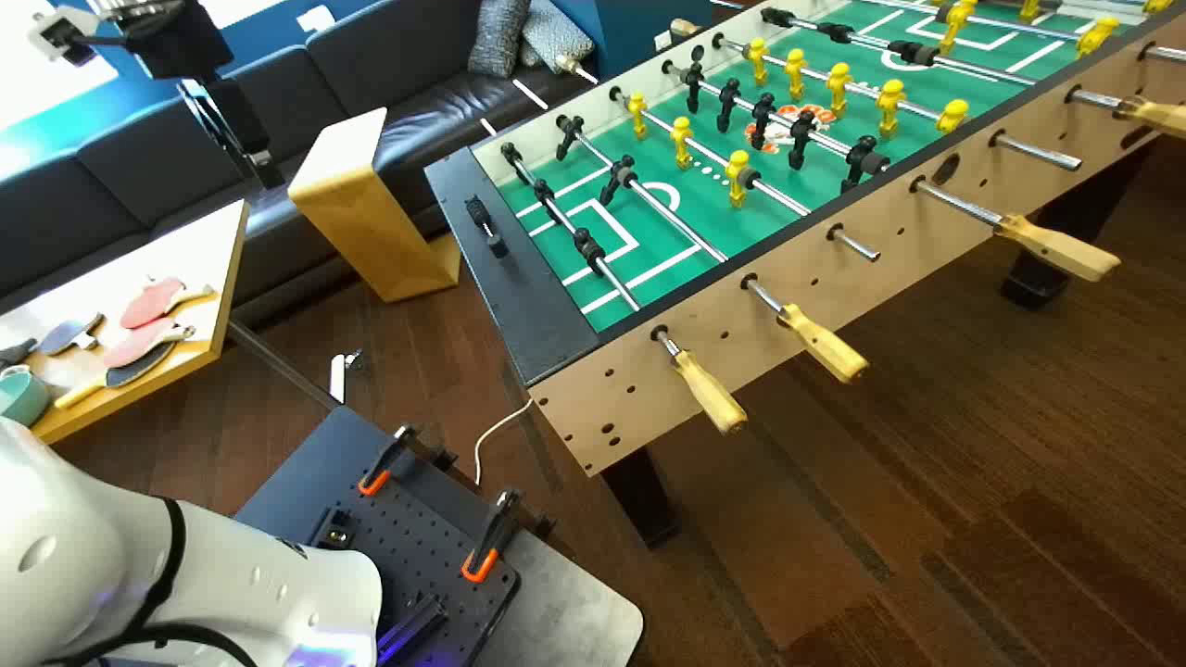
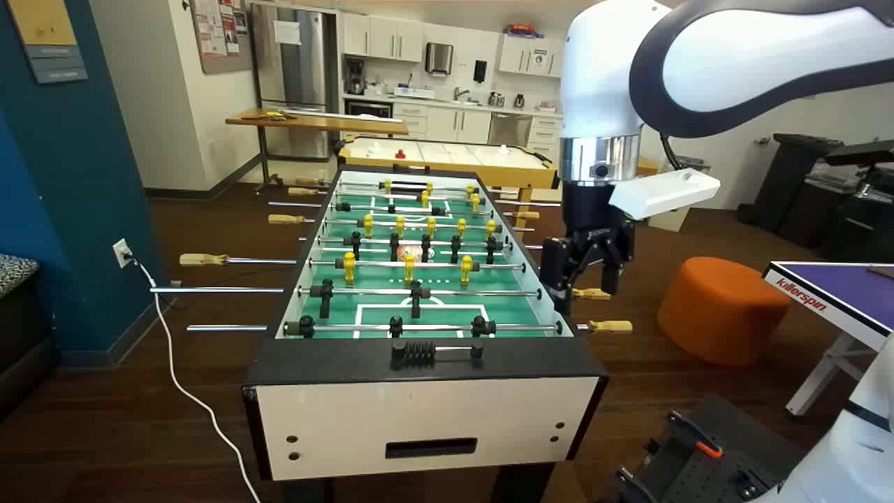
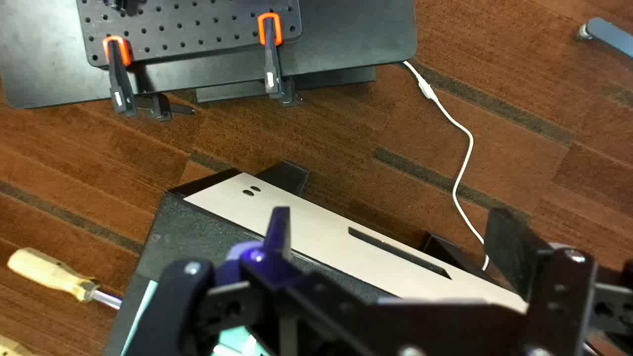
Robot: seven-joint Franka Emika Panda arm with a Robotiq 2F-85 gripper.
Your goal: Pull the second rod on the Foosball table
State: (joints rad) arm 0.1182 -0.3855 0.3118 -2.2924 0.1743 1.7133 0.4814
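Some room separates gripper (image 3: 390, 212) and foosball table edge (image 1: 528, 296).

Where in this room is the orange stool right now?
The orange stool stands on the floor toward the right of an exterior view, between the foosball table and the purple-topped table marked "killerspin".

Highlights gleam on the dark sofa (image 1: 371, 83); the claw (image 3: 390, 212) blurs in the wrist view.

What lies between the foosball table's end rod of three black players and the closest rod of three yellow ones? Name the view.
The second rod, carrying two black players, crosses there above the green playing field, as seen in both exterior views.
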